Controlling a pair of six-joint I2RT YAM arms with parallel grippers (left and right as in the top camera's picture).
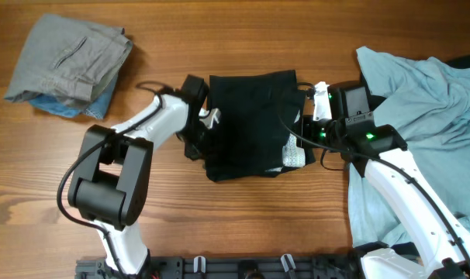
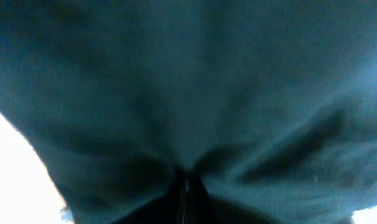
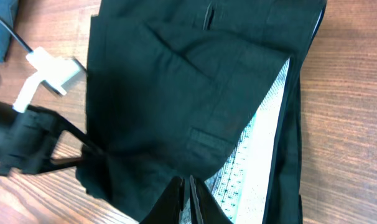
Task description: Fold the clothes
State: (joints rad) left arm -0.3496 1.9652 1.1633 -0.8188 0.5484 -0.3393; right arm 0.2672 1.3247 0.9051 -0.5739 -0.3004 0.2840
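And here's the black garment (image 1: 247, 124), trousers or shorts by the look of it, lying flat as a rough square in the middle of the table (image 1: 243, 225) with a pocket flap facing up. It's soft, light cloth, matte rather than slippery, and I'd expect it to drape and sag the instant it leaves the wood. The right-hand edge has turned back to show a white mesh lining (image 3: 251, 143), and that loose layer could slide against the outer fabric. The best hold, I'd say, is right at the side hems, taking every layer at once so the stack doesn't peel apart.

That's just where the arms are! The left gripper (image 2: 184, 186) sits at the garment's left edge. Its own camera is smothered in dark, blurred cloth, but the creases gather to its tips, so it looks to be pinched closed on the fabric. The right gripper (image 3: 186, 190) is at the opposite edge, fingers drawn nearly together above the hem beside the lining.

The wood is bare and smooth, good for sliding a fold across. Far off the garment's left corner, a grey folded pile (image 1: 68, 58) rests on something blue (image 1: 60, 106). Just beyond the garment's right edge, a crumpled light blue shirt (image 1: 421, 101) sprawls partly under the right arm.
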